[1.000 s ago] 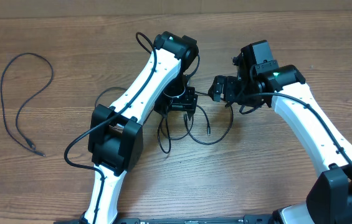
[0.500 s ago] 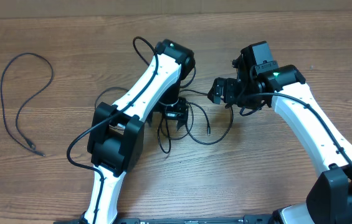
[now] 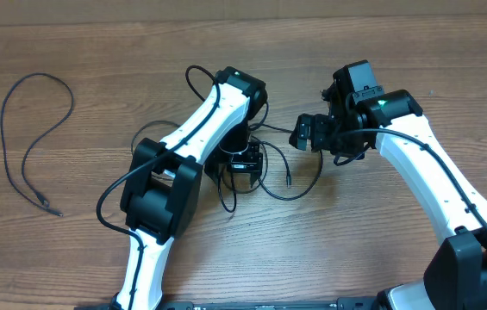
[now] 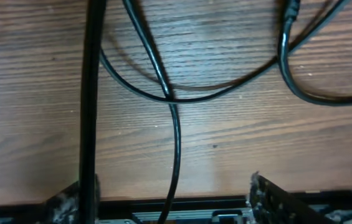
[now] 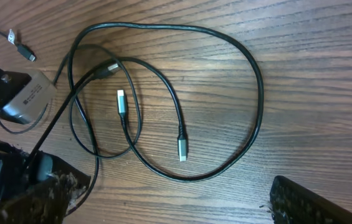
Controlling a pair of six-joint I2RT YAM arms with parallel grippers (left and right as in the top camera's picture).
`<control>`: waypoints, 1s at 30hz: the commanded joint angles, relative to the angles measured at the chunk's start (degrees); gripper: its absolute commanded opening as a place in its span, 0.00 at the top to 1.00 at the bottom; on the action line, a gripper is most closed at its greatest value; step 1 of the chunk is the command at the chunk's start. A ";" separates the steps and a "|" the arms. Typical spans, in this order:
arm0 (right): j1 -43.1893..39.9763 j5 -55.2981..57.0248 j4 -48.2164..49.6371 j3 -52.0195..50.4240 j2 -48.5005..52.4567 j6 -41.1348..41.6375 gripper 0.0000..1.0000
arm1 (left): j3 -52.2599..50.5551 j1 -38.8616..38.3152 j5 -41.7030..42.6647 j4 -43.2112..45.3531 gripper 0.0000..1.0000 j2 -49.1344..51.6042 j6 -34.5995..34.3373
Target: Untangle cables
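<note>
The overhead camera hangs high above the counter [image 3: 71, 215] and looks down at a slant, so the whole scene fits in. The left wrist camera sits very low, close to the wood, and faces down past the left pincer [image 4: 169, 208] at the bottom edge. The right wrist camera is higher up and looks down past the right pincer [image 5: 176, 202]. All three views share the looped cables [image 5: 260, 93] in the middle.
</note>
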 commanded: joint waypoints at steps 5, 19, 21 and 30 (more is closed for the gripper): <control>-0.11 -4.26 2.54 -0.31 0.22 0.04 0.00 | 1.40 1.42 2.08 -0.04 0.27 -1.86 3.30; -0.04 -4.74 4.28 -0.31 0.24 2.19 0.34 | 1.53 6.36 3.54 1.49 0.96 -7.04 5.03; -0.04 -4.74 4.26 -0.31 0.28 2.19 0.39 | 1.53 7.26 3.54 1.84 0.96 -8.81 5.01; -0.04 -3.85 4.33 -0.31 0.50 2.19 0.07 | 0.83 6.49 2.67 0.28 0.62 -9.99 5.46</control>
